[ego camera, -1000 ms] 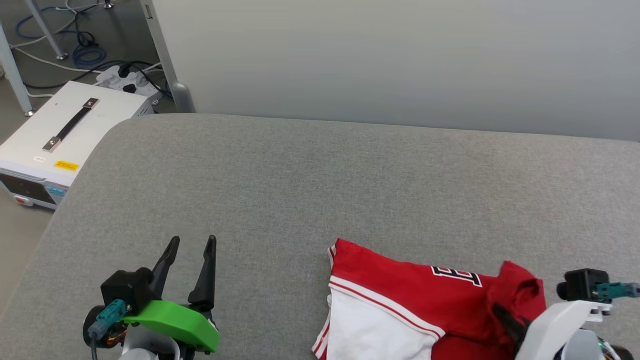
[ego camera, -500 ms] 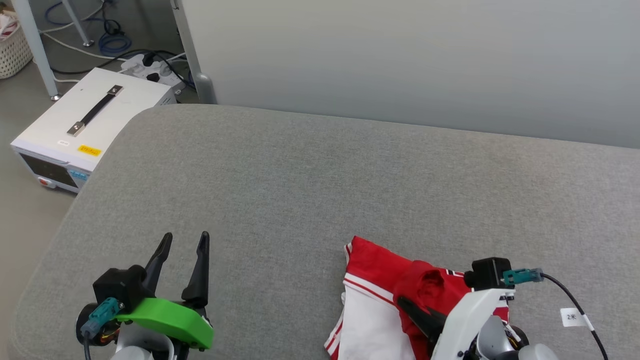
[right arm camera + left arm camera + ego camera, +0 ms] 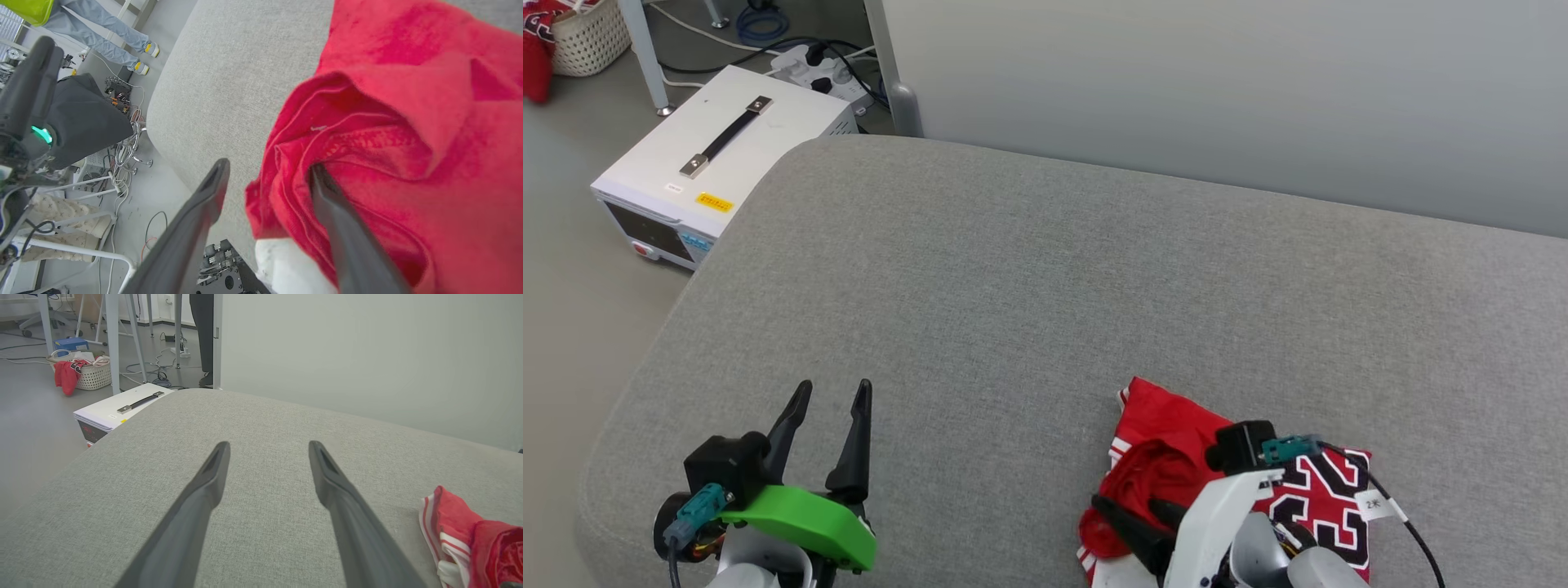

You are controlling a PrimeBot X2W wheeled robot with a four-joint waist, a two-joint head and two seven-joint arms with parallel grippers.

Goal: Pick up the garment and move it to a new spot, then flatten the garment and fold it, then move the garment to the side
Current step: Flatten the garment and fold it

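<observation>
- Garment [image 3: 1168, 420]: red jersey T-shirt with red-and-white striped trim, a white part at its near edge, and black white-outlined lettering facing up.
- Bunched, folded loosely over itself, not flat.
- Resting on grey padded surface [image 3: 1013, 286], close to its near right edge.

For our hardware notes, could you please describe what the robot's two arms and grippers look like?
Both have two long, dark, tapered fingers. The left gripper carries a bright green cover, a black block and a teal connector. The right gripper has a white shell and a teal connector whose black cable bears a white tag.
</observation>
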